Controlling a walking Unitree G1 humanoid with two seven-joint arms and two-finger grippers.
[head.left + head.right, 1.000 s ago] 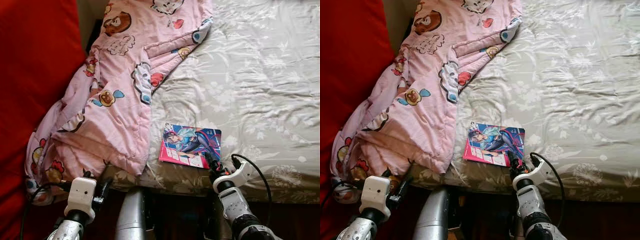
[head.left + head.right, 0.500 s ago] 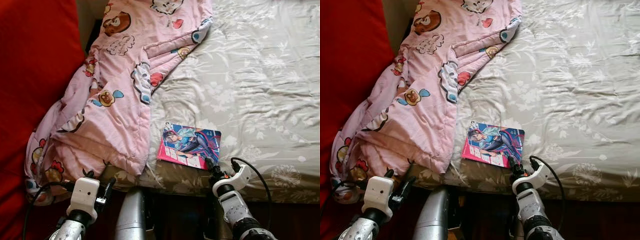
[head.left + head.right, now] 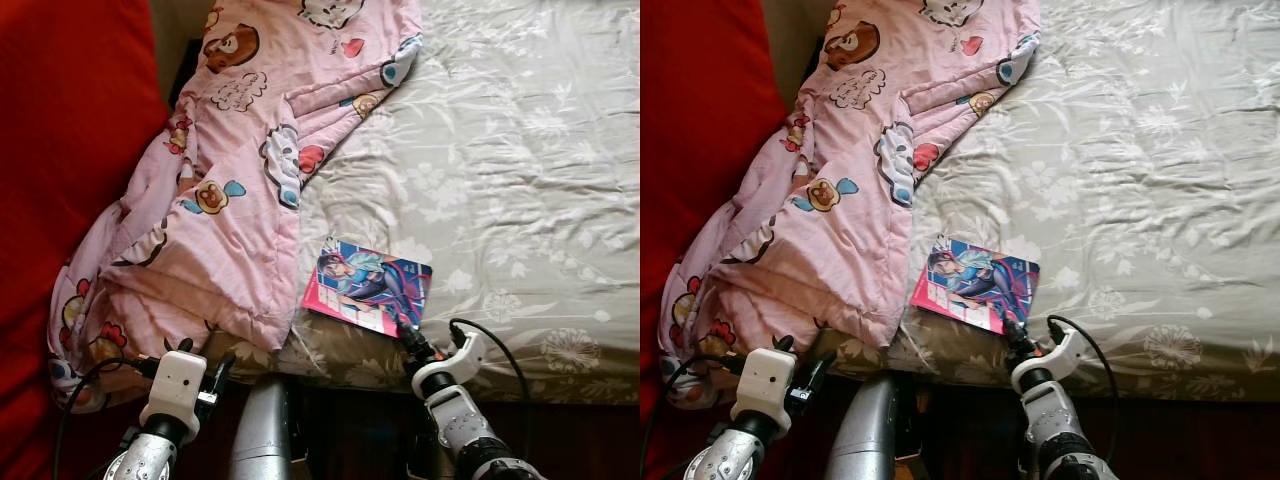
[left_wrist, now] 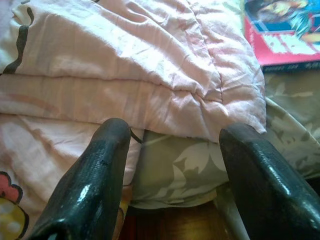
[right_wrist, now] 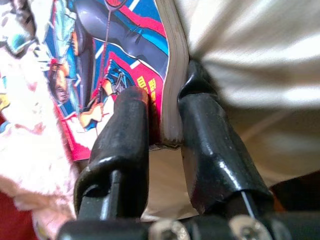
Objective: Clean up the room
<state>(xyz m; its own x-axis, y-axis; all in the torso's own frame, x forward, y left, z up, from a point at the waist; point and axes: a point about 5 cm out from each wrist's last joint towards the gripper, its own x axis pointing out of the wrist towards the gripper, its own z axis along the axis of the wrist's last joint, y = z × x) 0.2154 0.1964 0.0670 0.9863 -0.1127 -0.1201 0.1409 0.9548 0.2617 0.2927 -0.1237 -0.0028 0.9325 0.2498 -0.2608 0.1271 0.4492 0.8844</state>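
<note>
Grey-green floral sheets cover the bed [image 3: 520, 180], rumpled and soft, with a pink cartoon-print quilt [image 3: 230, 200] heaped along the robot's left side against a red wall [image 3: 70, 150]. Below the mattress edge the floor is dark, and little can be made out there.

Near the front edge of the bed lies a book [image 3: 367, 285], a thin paperback with a glossy illustrated cover, its left edge just beside the quilt's fold. The right gripper [image 5: 162, 120] has its two black fingers closed on the book's near corner, one finger on the cover and one under the page block, as the right wrist view makes plain. From the head, that gripper sits at the mattress edge with its cable looped beside it.

The book looks light and fairly stiff across the closed pages, though a thin paperback will flex and droop if held by one corner alone. The cover is shiny, so it may slip between smooth pads; a bite deeper along the edge, nearer the spine, would probably hold better. The soft mattress gives under any push, which helps a finger get beneath the book.

The left gripper [image 4: 172, 155] hovers with its fingers spread wide and nothing between them, aimed at the quilt's lower fold where it overhangs the sheet. That quilt is bulky, limp cloth and will drag rather than lift cleanly.
</note>
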